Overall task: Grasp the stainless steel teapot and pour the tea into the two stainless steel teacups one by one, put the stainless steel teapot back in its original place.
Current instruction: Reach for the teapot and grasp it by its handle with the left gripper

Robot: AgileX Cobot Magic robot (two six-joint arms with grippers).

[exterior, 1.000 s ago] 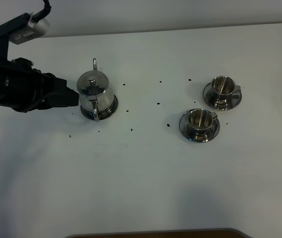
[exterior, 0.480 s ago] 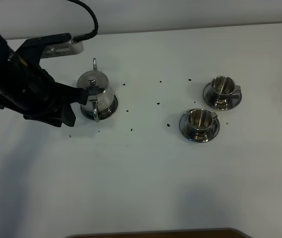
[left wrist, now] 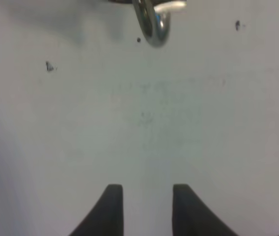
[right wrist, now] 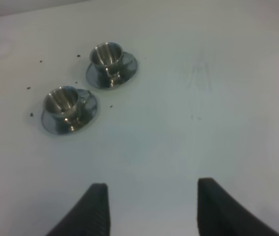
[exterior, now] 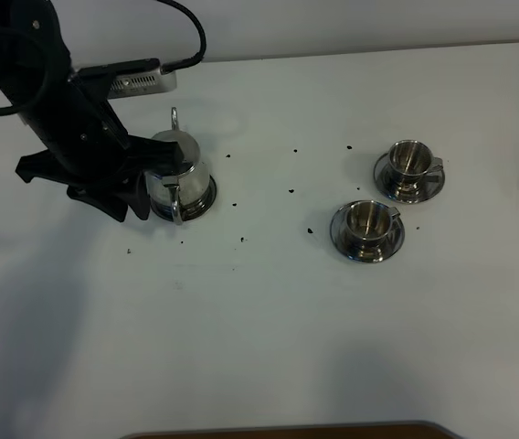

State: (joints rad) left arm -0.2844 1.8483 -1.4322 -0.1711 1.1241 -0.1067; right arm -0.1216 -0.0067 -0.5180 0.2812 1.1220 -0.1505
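The left tool (left wrist: 143,189) has its two black fingers a narrow gap apart with nothing between them, over the white counter (exterior: 269,329) and short of the loop handle (left wrist: 152,22) of the shiny mirror-steel teapot with a domed, knobbed lid (exterior: 179,169). The teapot stands upright on a flat round steel coaster (exterior: 208,196) in the counter's far-left part. The right tool (right wrist: 152,187) is partly open and empty, well apart from the nearer small steel teacup on its saucer (exterior: 363,219) and the farther teacup (exterior: 408,157) toward the counter's right edge.
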